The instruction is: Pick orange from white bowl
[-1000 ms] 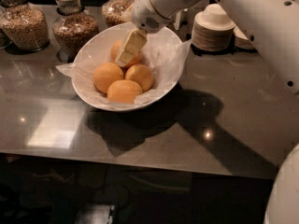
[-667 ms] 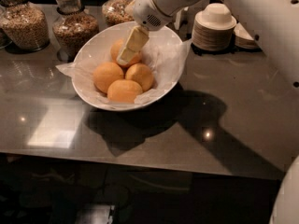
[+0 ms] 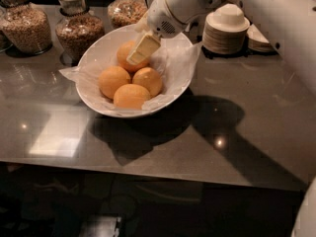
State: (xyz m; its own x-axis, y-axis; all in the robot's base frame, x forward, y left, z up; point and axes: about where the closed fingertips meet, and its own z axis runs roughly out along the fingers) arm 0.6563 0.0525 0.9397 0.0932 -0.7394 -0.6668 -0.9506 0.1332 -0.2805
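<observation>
Fingers (image 3: 143, 48) over rear matte orange (image 3: 124, 57).

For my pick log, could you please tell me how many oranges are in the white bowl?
4: back orange at the gripper, left orange, right orange, front orange; others could hide beneath.

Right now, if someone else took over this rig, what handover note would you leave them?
The gripper is down inside the white bowl, against the rear orange; it is part open, not yet closed on it.
The rear orange lies in the bowl behind three other oranges. The bowl stands on the counter.
Done: the approach, with the gripper at the orange.
Left: close the fingers on the rear orange, then lift that orange clear of the bowl. No orange is out yet.
</observation>
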